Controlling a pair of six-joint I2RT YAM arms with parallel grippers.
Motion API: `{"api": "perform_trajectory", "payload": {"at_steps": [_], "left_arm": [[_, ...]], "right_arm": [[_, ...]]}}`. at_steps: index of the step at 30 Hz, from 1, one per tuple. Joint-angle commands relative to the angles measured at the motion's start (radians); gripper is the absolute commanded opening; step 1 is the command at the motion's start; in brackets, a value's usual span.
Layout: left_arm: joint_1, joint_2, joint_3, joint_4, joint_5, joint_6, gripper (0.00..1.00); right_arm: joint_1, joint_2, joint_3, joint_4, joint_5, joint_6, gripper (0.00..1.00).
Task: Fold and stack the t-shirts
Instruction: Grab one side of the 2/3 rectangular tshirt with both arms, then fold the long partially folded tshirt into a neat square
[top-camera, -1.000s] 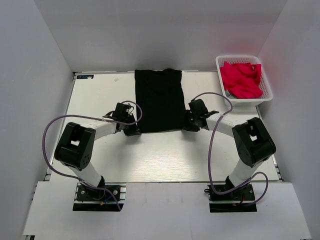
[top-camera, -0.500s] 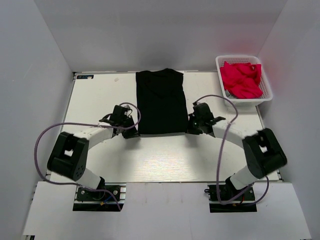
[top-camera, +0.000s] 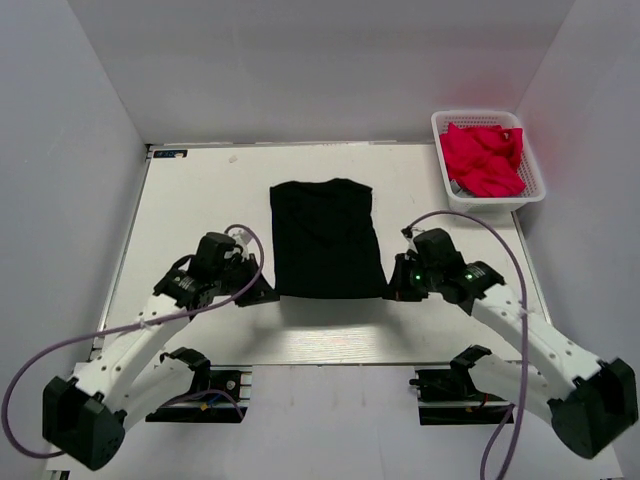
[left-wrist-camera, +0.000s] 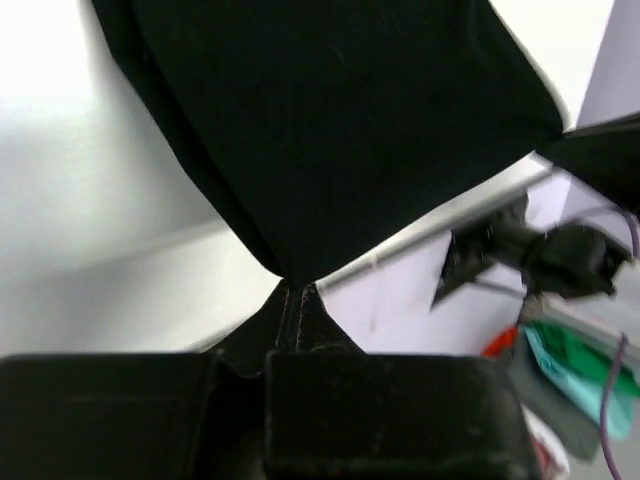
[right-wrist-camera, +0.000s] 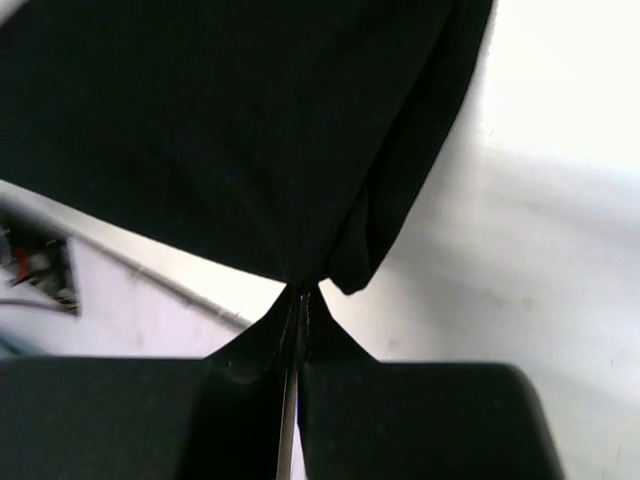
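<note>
A black t-shirt (top-camera: 325, 238), folded to a narrow rectangle, lies mid-table with its near edge lifted. My left gripper (top-camera: 268, 291) is shut on its near left corner and my right gripper (top-camera: 390, 292) is shut on its near right corner. In the left wrist view the black t-shirt (left-wrist-camera: 330, 130) spreads away from my left gripper's (left-wrist-camera: 297, 290) pinched tips. The right wrist view has the black t-shirt (right-wrist-camera: 230, 130) hanging from the closed tips of my right gripper (right-wrist-camera: 300, 292). Pinkish-red t-shirts (top-camera: 483, 160) lie crumpled in a basket at the back right.
The white basket (top-camera: 532, 188) stands at the table's back right corner, beside the right wall. White table surface (top-camera: 200, 190) shows left of the shirt. Grey walls close in the left, back and right sides. Purple cables loop from both arms.
Both grippers have pulled back toward the near edge with the shirt's near corners, dragging the black shirt nearer. The right gripper closed on its corner. Both arms rose higher.
</note>
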Motion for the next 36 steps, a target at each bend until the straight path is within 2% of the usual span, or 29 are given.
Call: {"api": "perform_trajectory", "payload": {"at_steps": [1,5,9,16,19,21,22,25,29,36], "left_arm": [[-0.009,-0.071,0.047,-0.124,0.063,-0.021,0.00],[-0.009,-0.127,0.090,-0.124,0.004,-0.021,0.00],[-0.009,-0.096,0.123,-0.076,-0.020,-0.012,0.00],[0.005,-0.015,0.241,0.052,-0.202,0.028,0.00],[0.005,0.022,0.265,0.097,-0.323,0.028,0.00],[0.005,0.079,0.296,0.110,-0.360,0.028,0.00],[0.005,0.098,0.305,0.110,-0.421,0.019,0.00],[0.014,0.184,0.342,0.123,-0.507,0.019,0.00],[0.014,0.299,0.428,0.159,-0.543,0.031,0.00],[0.023,0.467,0.537,0.168,-0.625,0.049,0.00]], "right_arm": [[0.002,-0.086,0.105,-0.172,0.003,0.031,0.00],[0.001,-0.108,0.135,-0.154,-0.004,0.020,0.00],[-0.006,-0.040,0.204,-0.087,0.002,-0.012,0.00],[-0.007,0.081,0.363,-0.030,0.275,-0.041,0.00],[-0.016,0.142,0.429,-0.001,0.298,-0.059,0.00],[-0.022,0.208,0.472,0.007,0.336,-0.063,0.00],[-0.028,0.228,0.486,0.011,0.383,-0.052,0.00],[-0.041,0.300,0.530,0.071,0.392,-0.063,0.00],[-0.062,0.386,0.616,0.099,0.418,-0.076,0.00],[-0.108,0.523,0.724,0.117,0.369,-0.113,0.00]]}}
